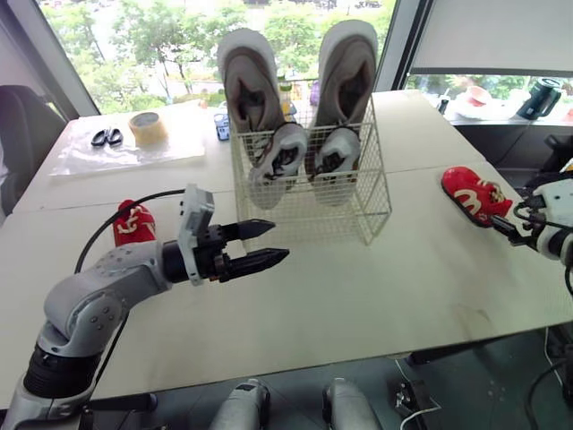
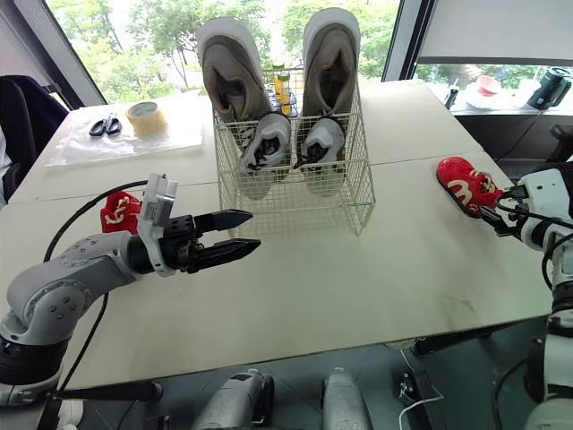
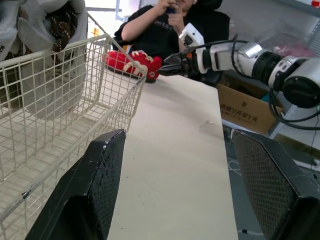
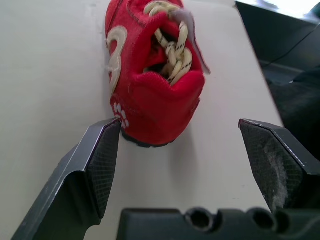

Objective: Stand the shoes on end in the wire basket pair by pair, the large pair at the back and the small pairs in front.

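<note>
A white wire basket stands mid-table. It holds a large grey pair upright at the back and a small white pair in front. One small red shoe lies on the table at the right. My right gripper is open just behind its heel, with the shoe lying just ahead of the fingers. Another red shoe sits at the left, behind my left arm. My left gripper hovers open and empty in front of the basket's left corner.
A tape roll and scissors lie on a plastic sheet at the back left. A dark kettle stands on the sill at the far right. A seated person and a cardboard box are beyond the table's right end.
</note>
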